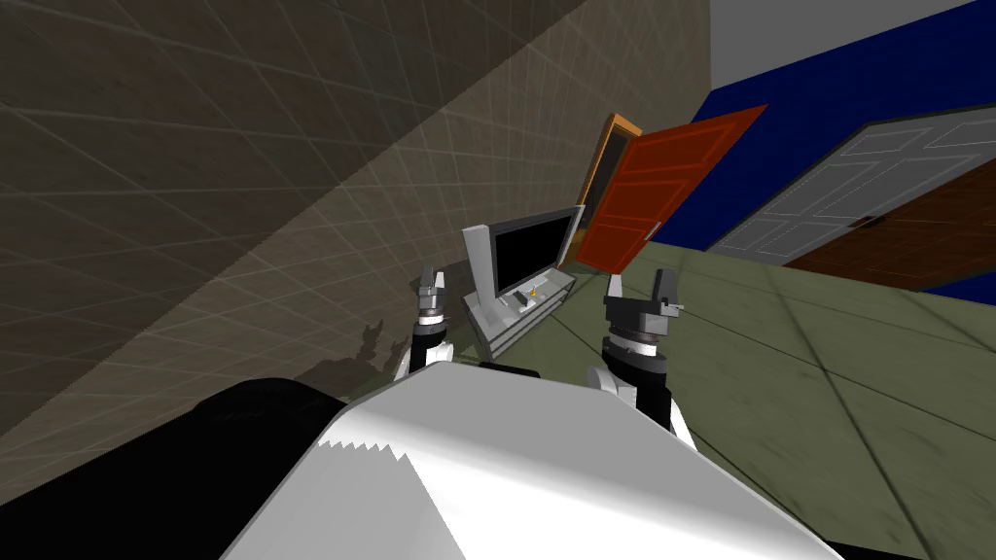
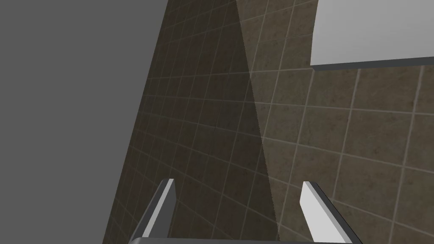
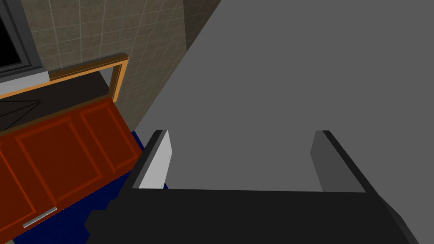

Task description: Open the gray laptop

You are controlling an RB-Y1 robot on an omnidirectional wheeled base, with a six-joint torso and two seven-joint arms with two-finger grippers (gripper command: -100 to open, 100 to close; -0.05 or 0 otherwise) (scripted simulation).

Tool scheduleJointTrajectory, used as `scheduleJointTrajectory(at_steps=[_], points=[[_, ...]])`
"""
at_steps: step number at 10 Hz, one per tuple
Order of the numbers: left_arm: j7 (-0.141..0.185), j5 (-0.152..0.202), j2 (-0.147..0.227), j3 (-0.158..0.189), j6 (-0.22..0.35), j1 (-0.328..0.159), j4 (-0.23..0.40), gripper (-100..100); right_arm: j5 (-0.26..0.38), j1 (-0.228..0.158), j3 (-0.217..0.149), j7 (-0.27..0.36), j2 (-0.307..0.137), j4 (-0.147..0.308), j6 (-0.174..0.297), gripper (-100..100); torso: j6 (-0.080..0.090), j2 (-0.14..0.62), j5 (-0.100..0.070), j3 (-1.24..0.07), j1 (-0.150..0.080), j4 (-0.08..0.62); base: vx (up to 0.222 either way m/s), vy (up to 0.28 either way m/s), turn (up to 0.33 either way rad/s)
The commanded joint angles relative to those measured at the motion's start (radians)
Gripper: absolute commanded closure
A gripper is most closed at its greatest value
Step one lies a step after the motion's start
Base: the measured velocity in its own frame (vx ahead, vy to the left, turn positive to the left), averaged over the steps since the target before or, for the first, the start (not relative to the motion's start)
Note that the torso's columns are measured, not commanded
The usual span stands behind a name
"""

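My left gripper is raised in front of my chest on the left, its fingers open and empty, facing a tiled wall. On the right my other hand, the right gripper, is held up at about the same height. It is also open with nothing between its fingers, and it points toward a red door. Between and beyond the two hands stands a grey-framed screen on a low grey stand. Small items, one orange, lie on that stand.
The brown tiled wall runs along my left. The red door hangs open from an orange frame behind the screen. A grey door and a brown door sit in a blue wall to the right. Green-grey floor spreads to my right.
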Motion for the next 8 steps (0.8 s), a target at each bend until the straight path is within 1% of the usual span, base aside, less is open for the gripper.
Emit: scheduleJointTrajectory(at_steps=[1,3,8], points=[[0.000,0.000,0.000,0.000,0.000,0.000,0.000,0,0.000,0.000,0.000,0.000,0.000,0.000,0.000,0,0.000,0.040,0.000,-0.082,0.000,0.041,0.000,0.000,0.000],[0.000,0.000,0.000,0.000,0.000,0.000,0.000,0,0.000,0.000,0.000,0.000,0.000,0.000,0.000,0,0.000,0.175,0.000,-0.351,0.000,0.176,0.000,0.000,0.000],[0.000,0.000,0.000,0.000,0.000,0.000,0.000,0,0.000,0.000,0.000,0.000,0.000,0.000,0.000,0,0.000,0.544,0.000,-1.087,0.000,0.544,0.000,0.000,0.000]])
